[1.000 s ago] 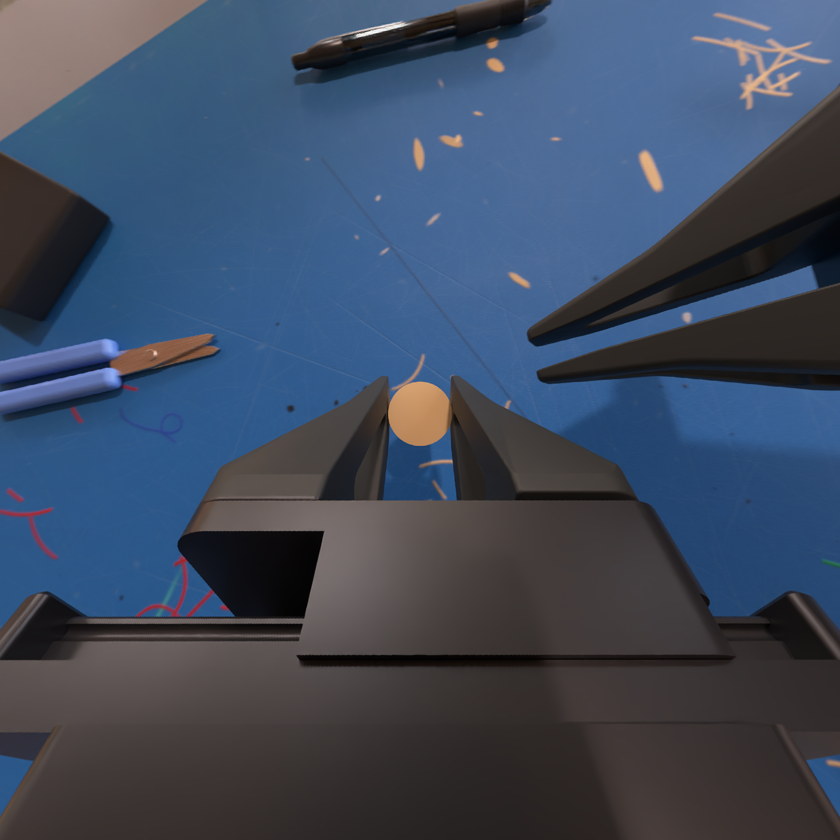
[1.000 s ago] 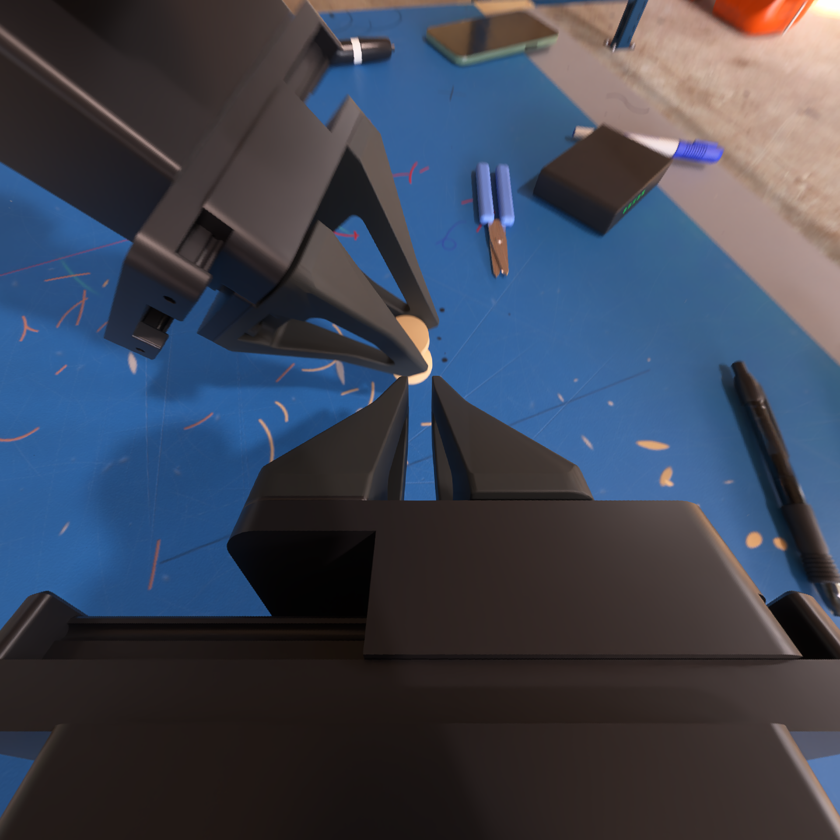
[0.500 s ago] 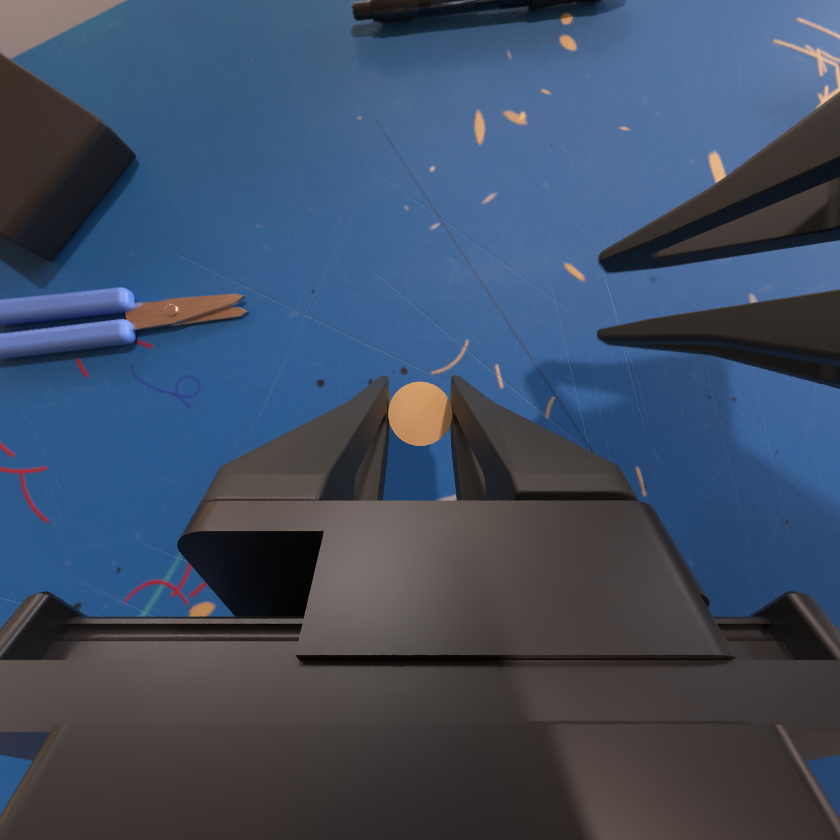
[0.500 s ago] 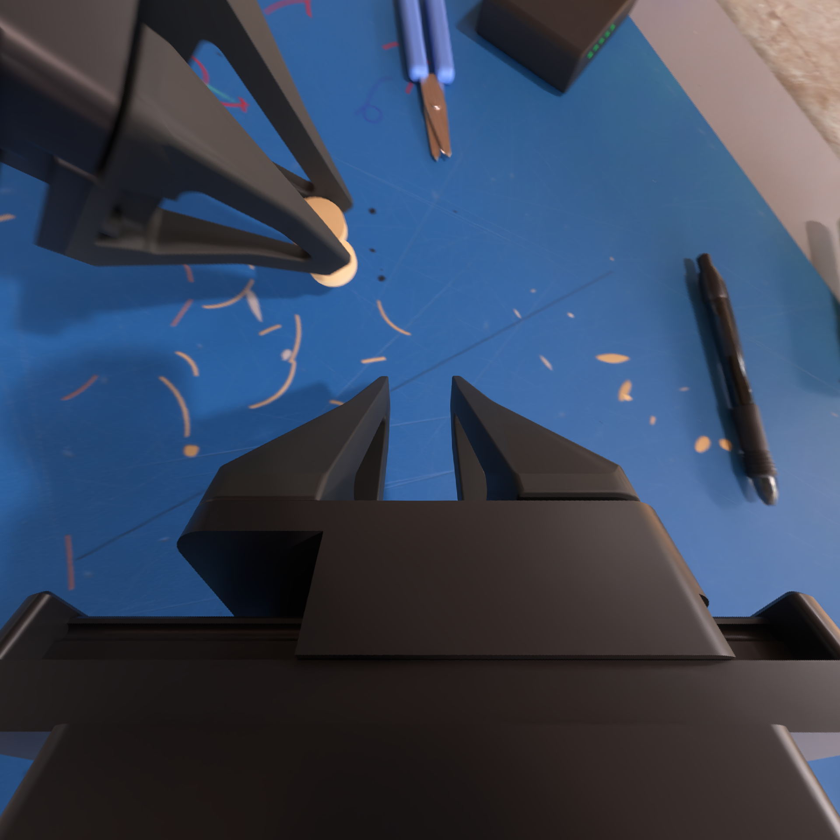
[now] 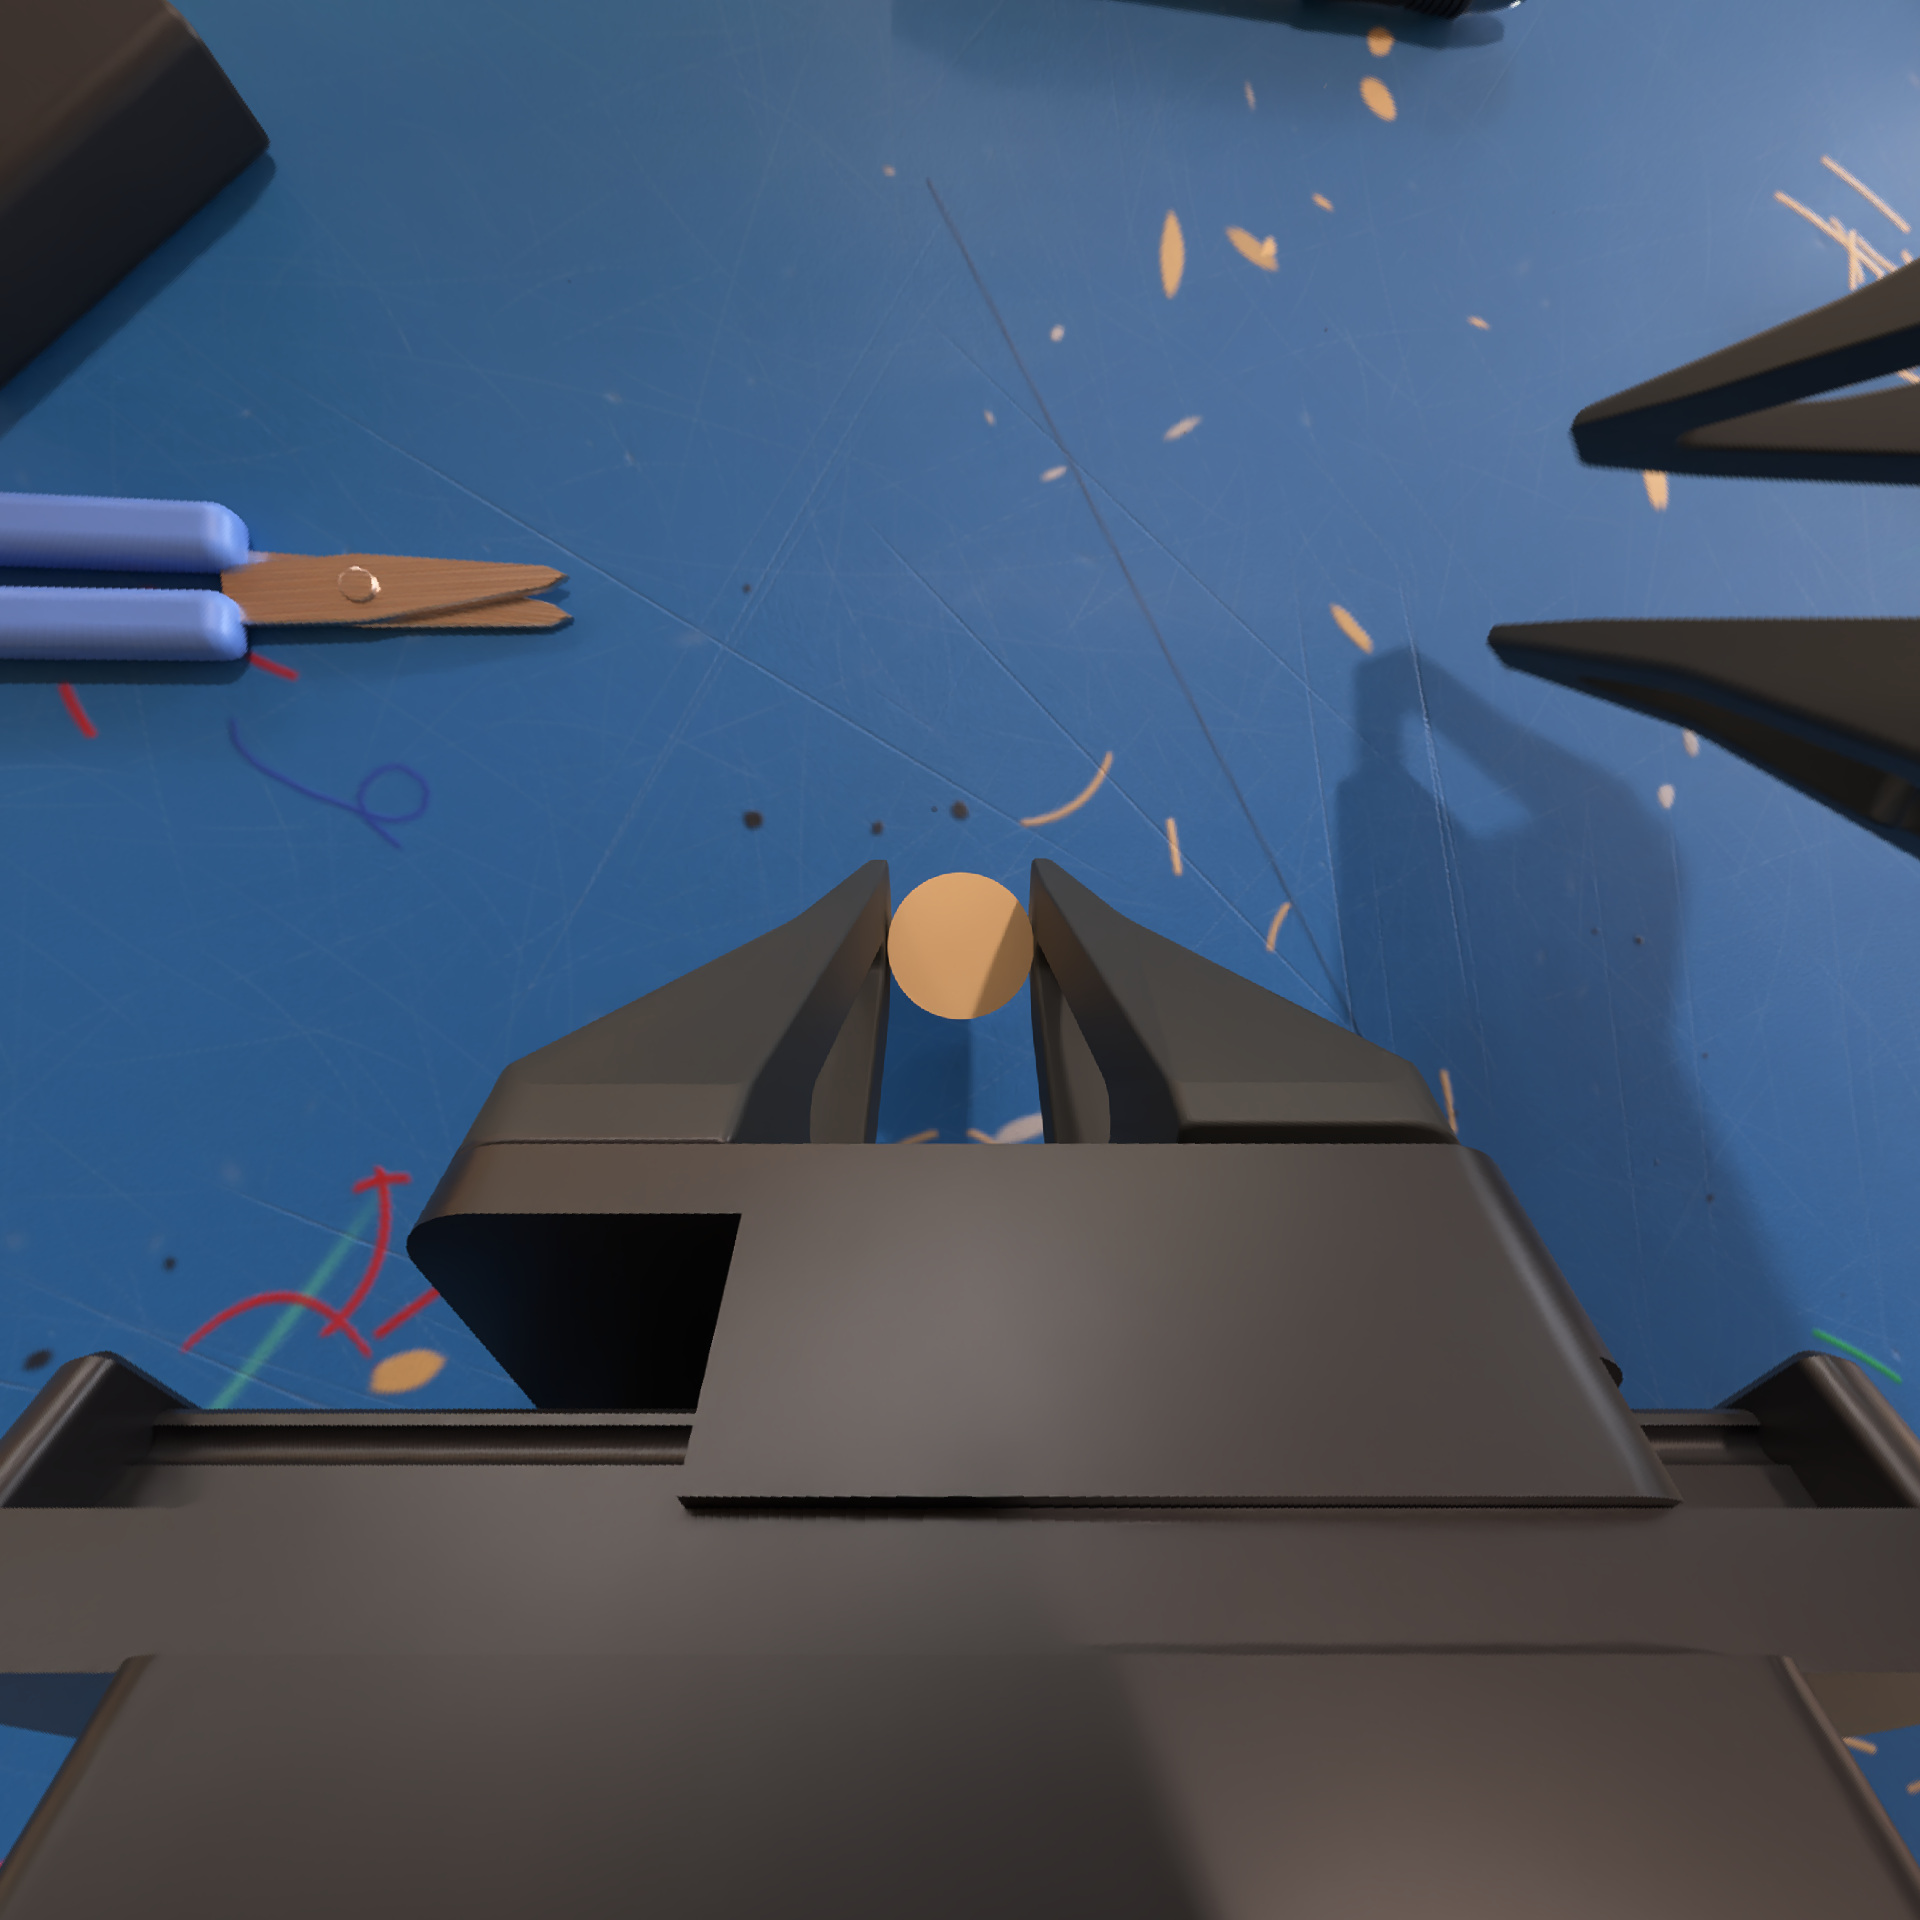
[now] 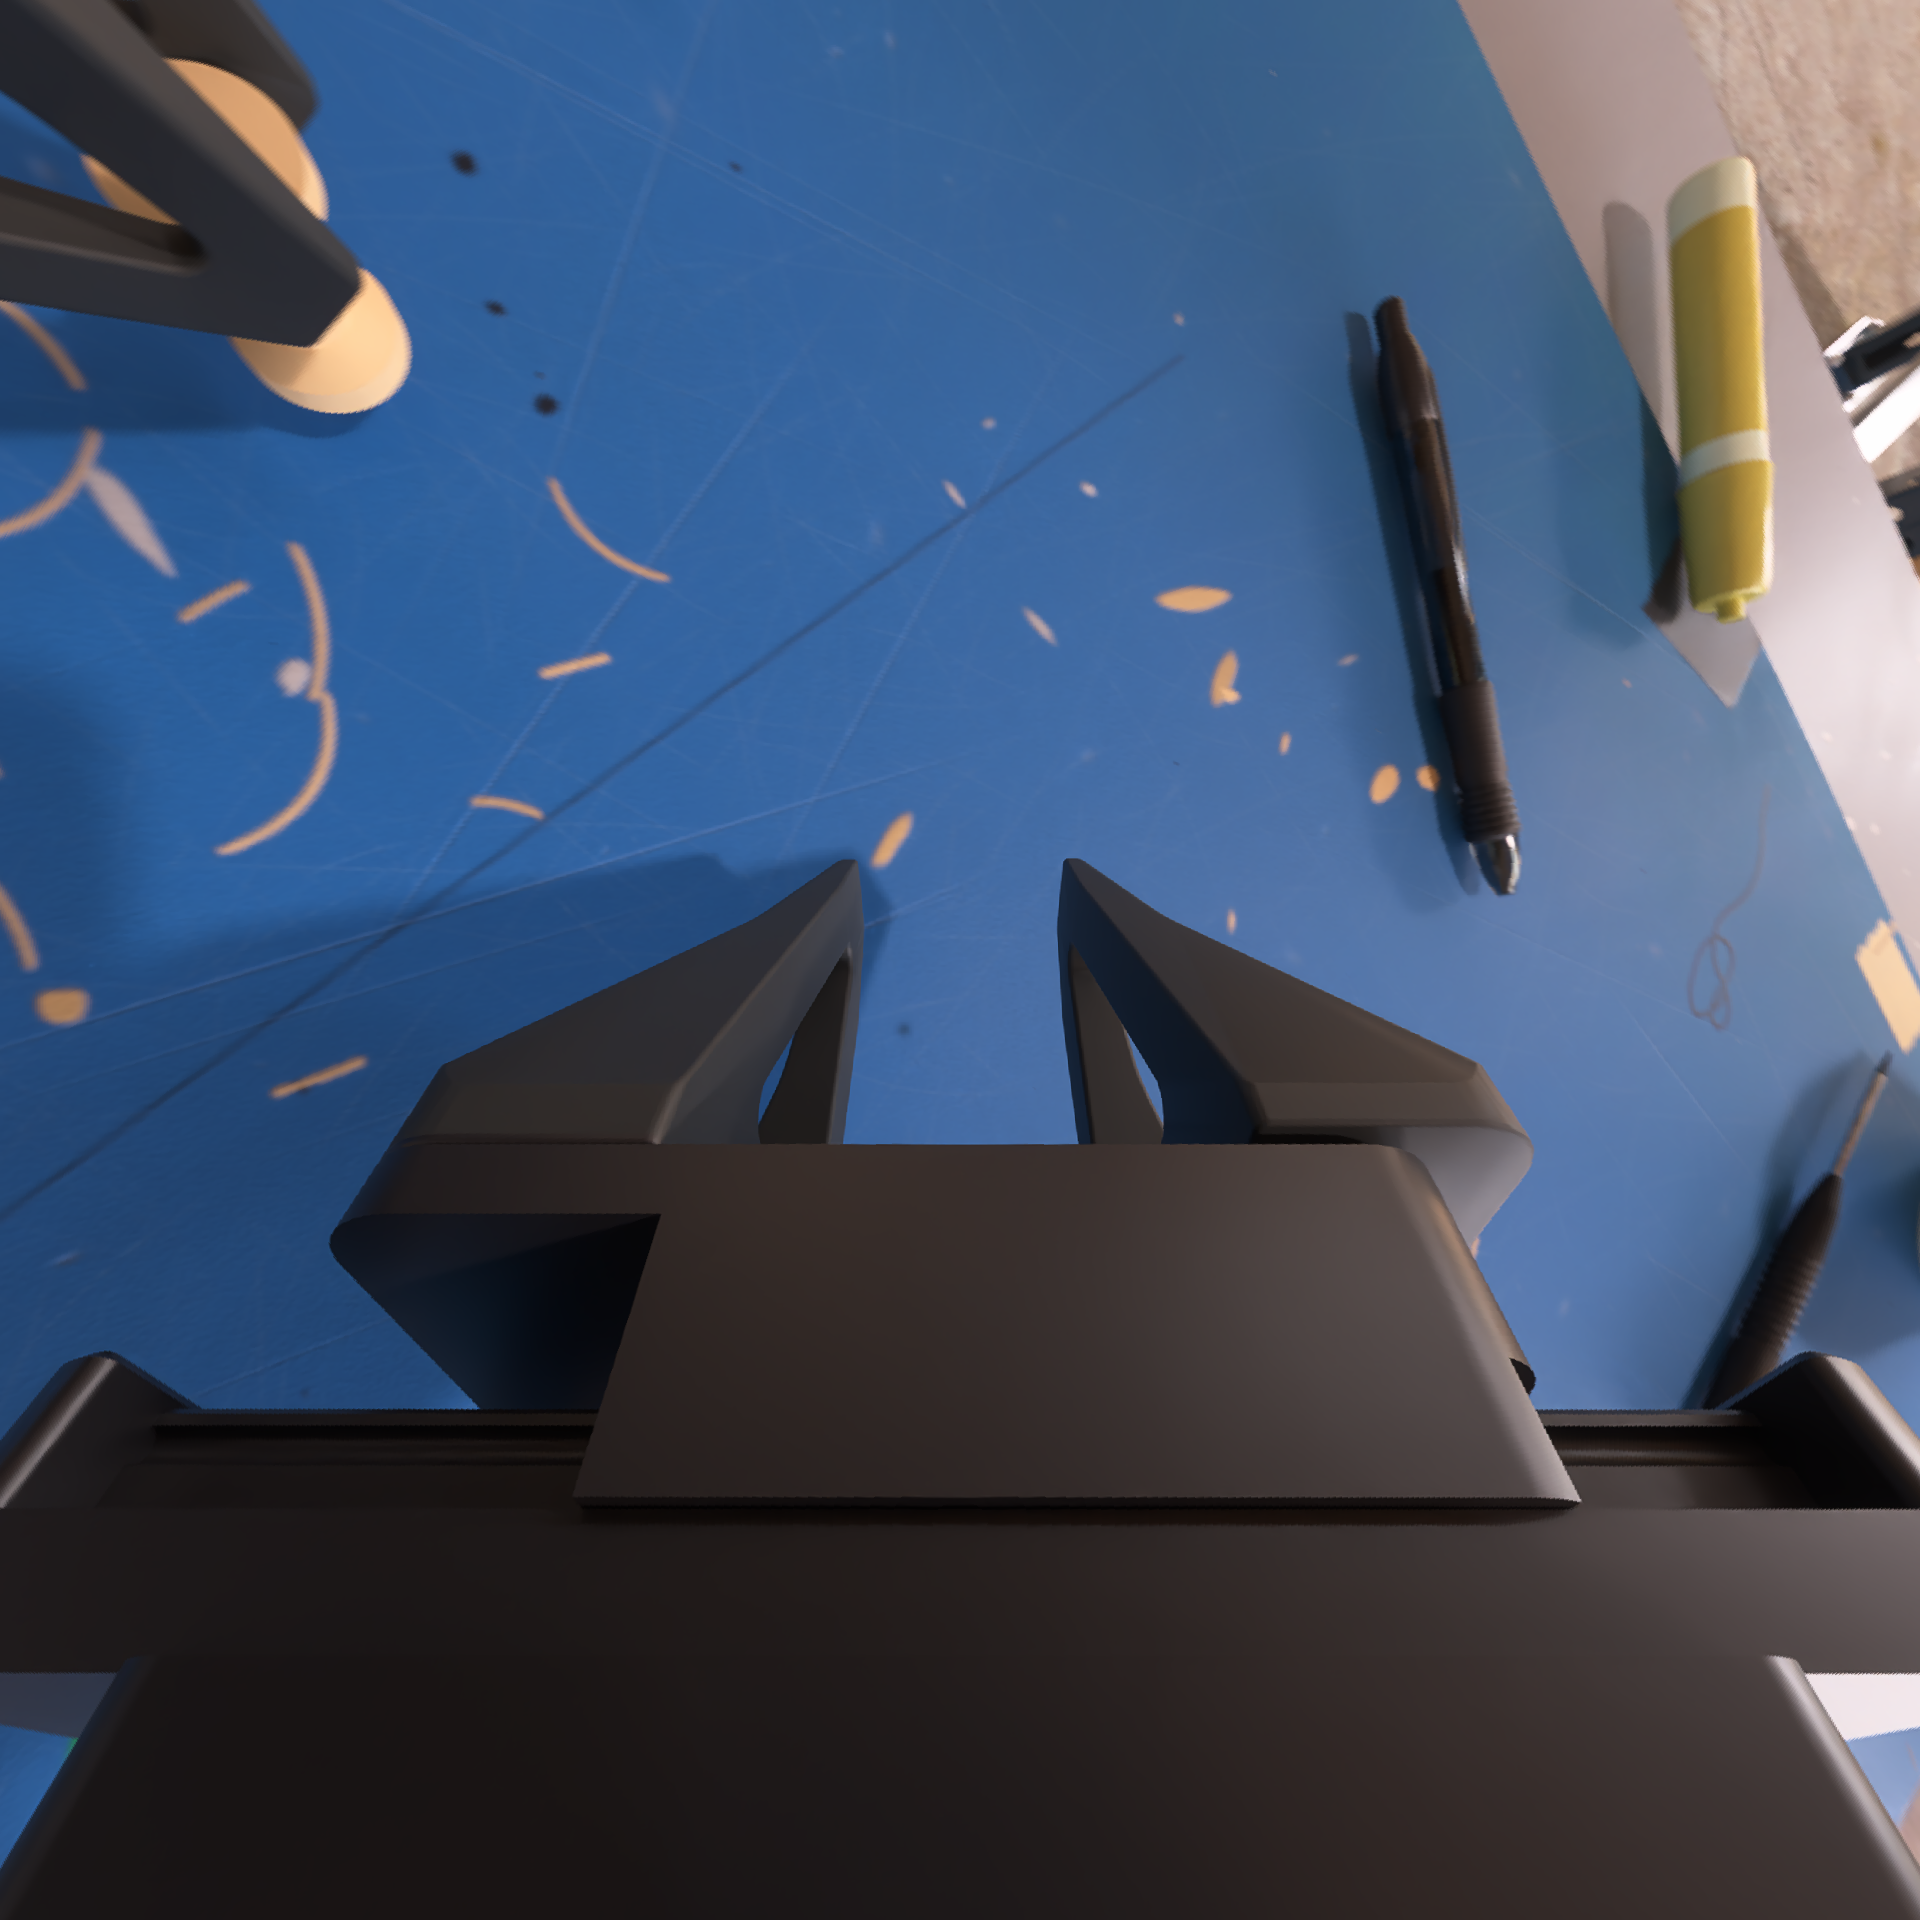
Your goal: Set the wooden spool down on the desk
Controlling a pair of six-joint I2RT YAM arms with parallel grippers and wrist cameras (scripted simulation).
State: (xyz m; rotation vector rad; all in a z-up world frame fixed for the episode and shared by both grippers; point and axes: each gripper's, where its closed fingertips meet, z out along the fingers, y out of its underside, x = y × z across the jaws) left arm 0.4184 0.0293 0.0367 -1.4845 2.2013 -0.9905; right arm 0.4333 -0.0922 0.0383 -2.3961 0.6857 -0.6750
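The left gripper [image 5: 960, 883] squeezes the wooden spool [image 5: 958, 945] between its two fingers, over the blue mat [image 5: 727, 364]. The right gripper [image 6: 959, 883] is open with nothing in it. Blue scissors [image 5: 260, 592] lie to the left. A black pen [image 6: 1439, 582] lies to the right.

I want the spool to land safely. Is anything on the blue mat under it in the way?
Nothing visible blocks it. The round tan wooden spool sits clamped in the left end effector, and the blue mat around it shows only flat flecks. The blue-handled scissors lie well off to one side.
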